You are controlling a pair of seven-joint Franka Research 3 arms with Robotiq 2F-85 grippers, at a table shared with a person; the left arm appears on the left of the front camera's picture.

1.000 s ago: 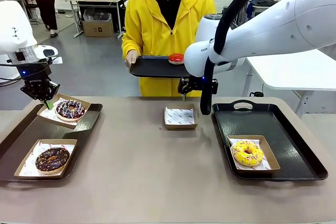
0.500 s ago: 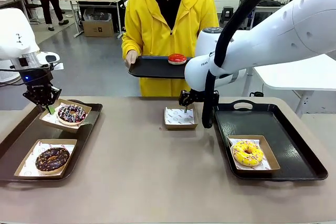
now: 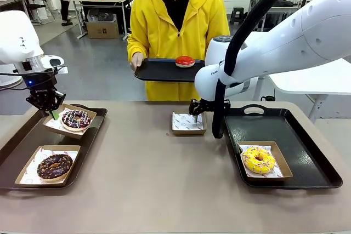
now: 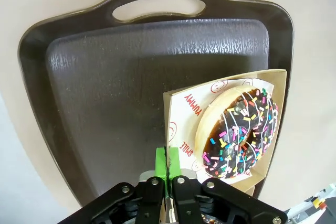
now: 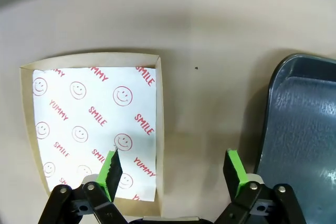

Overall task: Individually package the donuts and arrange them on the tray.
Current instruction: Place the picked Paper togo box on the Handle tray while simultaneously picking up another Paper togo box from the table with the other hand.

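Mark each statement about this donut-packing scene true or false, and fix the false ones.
1. The left tool is shut on the sprinkled donut's box. True.
2. The right tool is shut. False: it hangs open over the empty box.
3. The red donut sits on the tray the person holds. True.
4. The yellow donut lies bare on the table. False: it sits in a box on the right tray.

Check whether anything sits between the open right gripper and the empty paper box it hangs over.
Nothing visible does. The right gripper hangs open, one finger above the empty paper box and the other above bare table beside it. The box holds only its printed liner, and the right tray lies off to the side.
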